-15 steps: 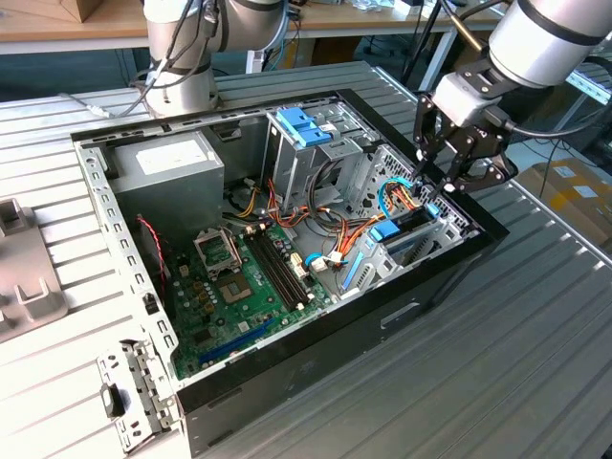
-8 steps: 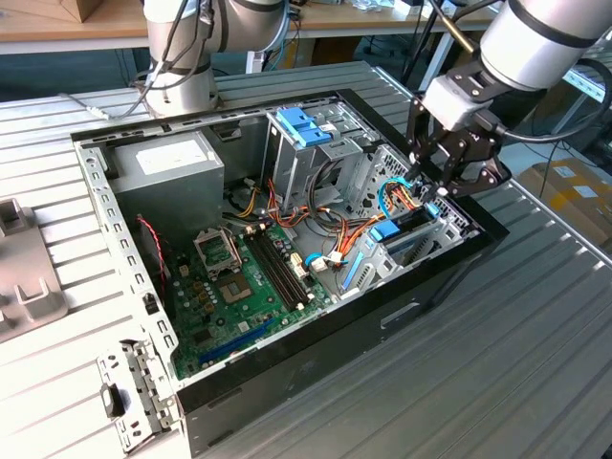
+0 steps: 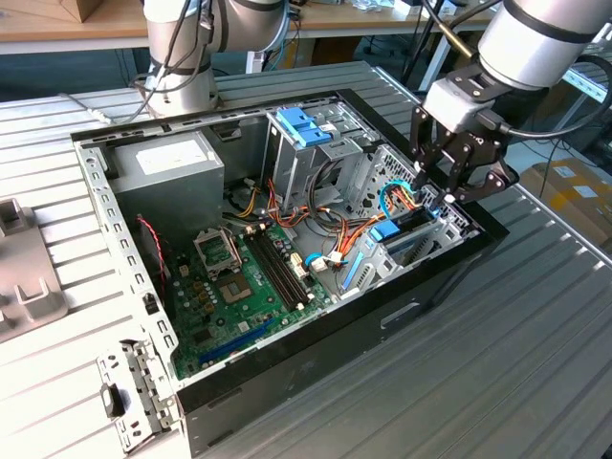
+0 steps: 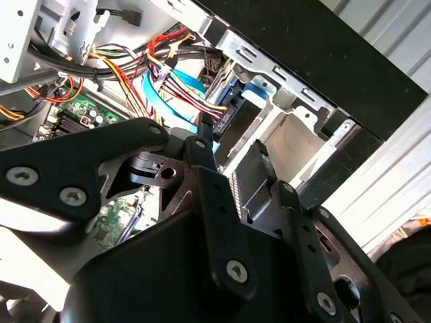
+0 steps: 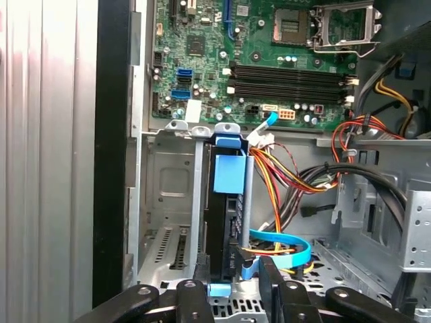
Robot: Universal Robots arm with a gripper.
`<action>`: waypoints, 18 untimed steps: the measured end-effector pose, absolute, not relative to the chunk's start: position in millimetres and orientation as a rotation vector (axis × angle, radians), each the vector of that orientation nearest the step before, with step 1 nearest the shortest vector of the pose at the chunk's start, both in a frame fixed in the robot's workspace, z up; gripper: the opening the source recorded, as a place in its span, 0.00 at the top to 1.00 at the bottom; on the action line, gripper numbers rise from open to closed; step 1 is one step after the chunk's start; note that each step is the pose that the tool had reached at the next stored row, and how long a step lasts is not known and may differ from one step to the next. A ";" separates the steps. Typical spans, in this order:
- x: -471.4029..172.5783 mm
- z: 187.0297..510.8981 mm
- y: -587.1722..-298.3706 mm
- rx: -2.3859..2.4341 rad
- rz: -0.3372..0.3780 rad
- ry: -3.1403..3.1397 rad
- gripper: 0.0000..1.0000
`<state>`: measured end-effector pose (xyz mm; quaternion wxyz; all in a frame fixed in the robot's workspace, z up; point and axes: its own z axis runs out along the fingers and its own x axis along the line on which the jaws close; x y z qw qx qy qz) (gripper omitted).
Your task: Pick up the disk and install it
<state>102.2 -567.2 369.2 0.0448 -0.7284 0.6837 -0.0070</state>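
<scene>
The disk (image 5: pixel 229 176), dark with bright blue rails and a blue end tab, stands on edge in a slot of the metal drive cage at the corner of the open computer case (image 3: pixel 316 325), on the exterior view's right. It also appears as the disk (image 3: pixel 403 232) and the disk (image 4: pixel 237 108). My gripper (image 3: pixel 435 191) hovers just above its far end. In both wrist views the black fingers (image 5: pixel 269 282) stand open on either side of the disk's end, the gripper (image 4: pixel 229 145) holding nothing.
A neighbouring drive slot (image 5: pixel 168 202) beside the disk is bare. Bundles of red, yellow and blue cables (image 5: pixel 289 182) crowd the other side. The motherboard (image 3: pixel 239 287), grey power-supply box (image 3: pixel 167 167) and a pale blue latch (image 3: pixel 301 124) lie further in. A second arm's base (image 3: pixel 182 67) stands behind.
</scene>
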 end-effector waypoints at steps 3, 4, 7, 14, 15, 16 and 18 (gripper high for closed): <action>102.1 368.5 -567.1 -2.226 -0.023 2.089 0.58; 101.9 367.5 -567.1 -2.227 -0.025 2.090 0.58; 100.0 364.9 -567.1 -2.227 -0.026 2.091 0.58; 99.7 364.1 -567.1 -2.227 -0.025 2.091 0.59; 99.7 364.1 -567.1 -2.227 -0.026 2.091 0.66; 99.7 364.0 -567.1 -2.227 -0.026 2.091 0.66; 99.7 364.0 -567.1 -2.227 -0.026 2.091 0.73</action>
